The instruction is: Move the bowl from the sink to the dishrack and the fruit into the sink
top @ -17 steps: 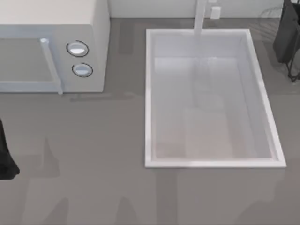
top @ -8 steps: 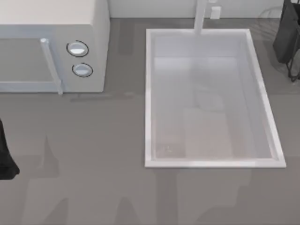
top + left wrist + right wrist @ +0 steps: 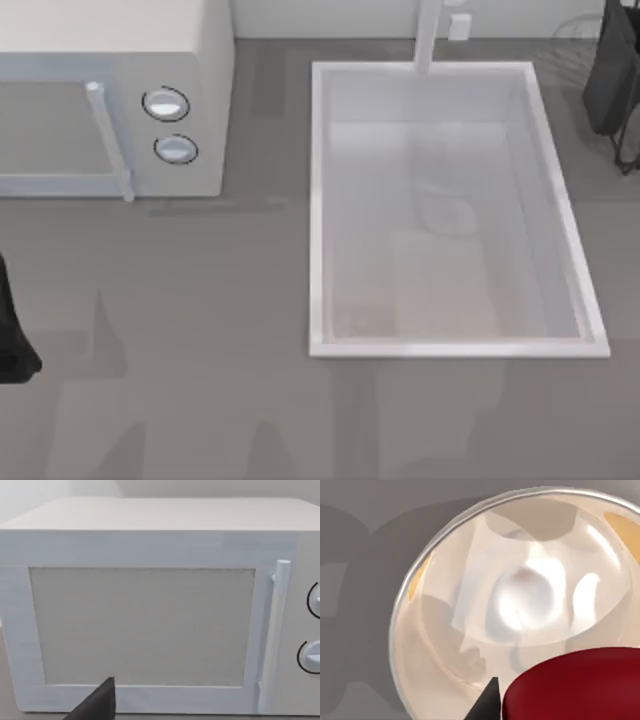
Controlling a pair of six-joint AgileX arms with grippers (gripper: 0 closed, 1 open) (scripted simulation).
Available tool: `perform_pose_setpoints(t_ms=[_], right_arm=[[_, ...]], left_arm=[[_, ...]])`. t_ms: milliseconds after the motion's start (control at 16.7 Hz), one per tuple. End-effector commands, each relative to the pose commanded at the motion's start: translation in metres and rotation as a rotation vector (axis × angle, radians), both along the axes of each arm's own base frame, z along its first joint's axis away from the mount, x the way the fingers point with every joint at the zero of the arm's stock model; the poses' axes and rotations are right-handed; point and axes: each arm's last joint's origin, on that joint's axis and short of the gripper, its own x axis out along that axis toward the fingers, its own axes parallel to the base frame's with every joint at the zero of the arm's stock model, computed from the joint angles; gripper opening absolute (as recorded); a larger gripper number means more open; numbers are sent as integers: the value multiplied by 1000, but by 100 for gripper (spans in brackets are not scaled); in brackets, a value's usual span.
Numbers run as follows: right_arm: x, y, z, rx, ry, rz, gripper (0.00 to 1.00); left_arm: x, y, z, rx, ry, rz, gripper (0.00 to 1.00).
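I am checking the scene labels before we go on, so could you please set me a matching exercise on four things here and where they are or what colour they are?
Things:
1. microwave
2. sink
3. dishrack
4. fruit

Place or colour:
A. dark red, close to the right wrist camera
B. thin dark wires at the top view's upper right edge
C. upper left of the top view, two knobs
D. white recessed basin, right of centre in the top view

Pairs: 1-C, 2-D, 3-B, 4-A
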Motion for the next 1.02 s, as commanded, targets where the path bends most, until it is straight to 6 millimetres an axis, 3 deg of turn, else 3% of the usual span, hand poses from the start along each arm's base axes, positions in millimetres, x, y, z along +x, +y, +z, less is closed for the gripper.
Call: perform_pose_setpoints(t_ms=[240, 480, 780, 1020], right_arm=[[16, 11, -3, -59, -72, 45, 0], [50, 42, -13, -187, -255, 123, 0], [89, 112, -29, -322, -623, 193, 0], [90, 180, -35, -321, -962, 189, 0]], left_arm=[[0, 0, 0, 0, 0, 0, 100], [0, 0, 0, 0, 0, 0, 100], [0, 0, 0, 0, 0, 0, 100], [0, 0, 0, 0, 0, 0, 100]])
